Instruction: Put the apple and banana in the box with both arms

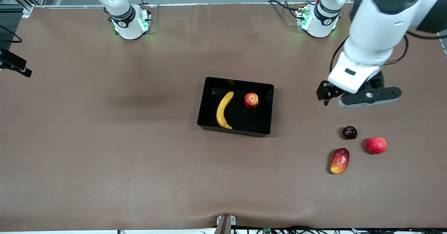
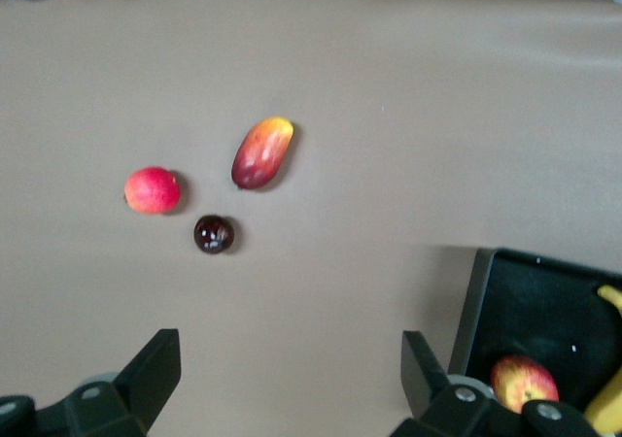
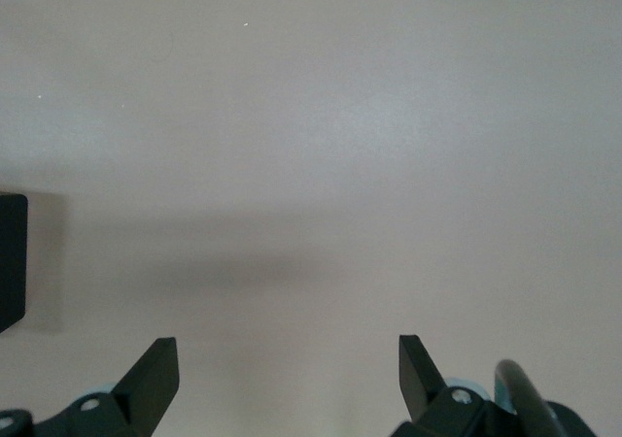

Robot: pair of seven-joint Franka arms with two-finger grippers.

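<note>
Left claw (image 1: 326, 95) released, right claw (image 3: 289, 379) released | banana (image 1: 224, 110) lengthwise in box (image 1: 269, 110), beside apple (image 1: 251, 100)

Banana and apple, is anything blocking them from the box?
No. The banana and apple already lie in the box. Both grippers are open and empty; the left gripper is over bare table.

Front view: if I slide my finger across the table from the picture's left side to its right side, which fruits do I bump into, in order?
banana → apple → mango → dark round fruit → pinkish-red round fruit. The first two lie in the box.
</note>
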